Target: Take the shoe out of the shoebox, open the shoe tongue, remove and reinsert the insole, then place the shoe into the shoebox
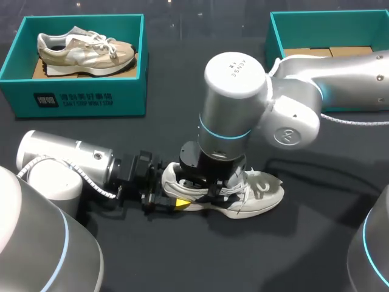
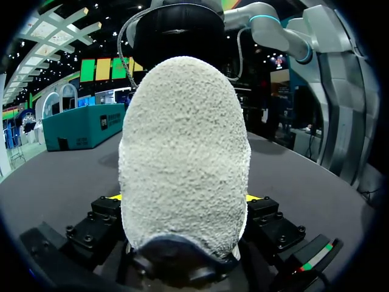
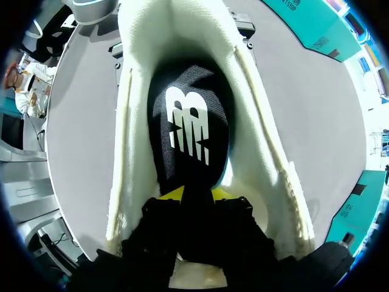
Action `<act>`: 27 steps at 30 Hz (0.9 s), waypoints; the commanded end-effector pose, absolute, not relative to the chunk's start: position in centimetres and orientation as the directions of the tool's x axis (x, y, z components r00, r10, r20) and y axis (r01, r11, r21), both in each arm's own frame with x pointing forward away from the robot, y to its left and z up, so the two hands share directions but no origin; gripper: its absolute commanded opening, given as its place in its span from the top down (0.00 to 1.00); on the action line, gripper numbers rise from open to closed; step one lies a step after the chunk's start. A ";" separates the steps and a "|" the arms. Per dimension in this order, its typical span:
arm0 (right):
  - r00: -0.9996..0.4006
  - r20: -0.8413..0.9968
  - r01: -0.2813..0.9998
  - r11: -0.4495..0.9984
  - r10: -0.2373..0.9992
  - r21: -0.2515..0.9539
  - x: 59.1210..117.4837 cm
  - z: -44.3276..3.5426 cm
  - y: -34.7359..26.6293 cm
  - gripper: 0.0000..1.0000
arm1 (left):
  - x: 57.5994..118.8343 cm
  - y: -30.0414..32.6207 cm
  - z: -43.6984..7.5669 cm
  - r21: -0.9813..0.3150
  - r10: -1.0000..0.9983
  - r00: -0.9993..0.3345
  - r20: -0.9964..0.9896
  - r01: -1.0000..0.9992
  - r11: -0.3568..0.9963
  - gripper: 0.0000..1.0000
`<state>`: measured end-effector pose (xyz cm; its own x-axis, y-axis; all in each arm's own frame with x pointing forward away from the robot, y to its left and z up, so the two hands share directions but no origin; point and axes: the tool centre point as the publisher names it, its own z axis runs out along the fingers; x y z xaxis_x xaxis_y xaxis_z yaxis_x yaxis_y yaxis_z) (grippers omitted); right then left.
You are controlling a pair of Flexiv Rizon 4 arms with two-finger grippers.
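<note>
Left jaws clamp the heel of the white shoe (image 1: 267,198) from both sides; right jaws, nearly closed inside it, pinch the black insole (image 3: 191,121) bearing a white logo. The shoe lies on the counter (image 1: 182,261), well apart from the black-lettered teal shoebox (image 1: 79,100).

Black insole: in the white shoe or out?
In: the black insole lies inside the white shoe, whose walls rise on both sides of it.
</note>
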<state>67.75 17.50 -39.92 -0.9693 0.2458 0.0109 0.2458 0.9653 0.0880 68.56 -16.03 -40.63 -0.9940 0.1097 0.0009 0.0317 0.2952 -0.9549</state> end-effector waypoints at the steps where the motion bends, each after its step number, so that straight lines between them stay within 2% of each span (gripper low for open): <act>1: -0.967 0.005 0.249 0.945 0.254 0.211 66.8 -42.0 16.3 1.00 | 68.7 -16.2 -40.8 -0.954 0.107 -0.994 0.001 0.031 0.298 1.00; 14: -0.957 -0.008 0.258 0.867 0.289 0.427 67.8 -38.5 16.5 1.00 | 68.7 -16.2 -40.8 -0.954 0.107 -0.994 0.001 0.031 0.298 1.00; 27: -0.943 -0.008 0.279 0.801 0.334 0.529 68.9 -36.8 17.6 1.00 | 68.7 -16.2 -40.8 -0.954 0.107 -0.994 0.001 0.031 0.298 1.00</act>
<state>69.01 17.71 -36.56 -0.9436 0.3310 -0.0091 0.2872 0.8317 0.4751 68.65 -15.99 -40.62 -0.9941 0.1080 0.0018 0.0304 0.2958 -0.9548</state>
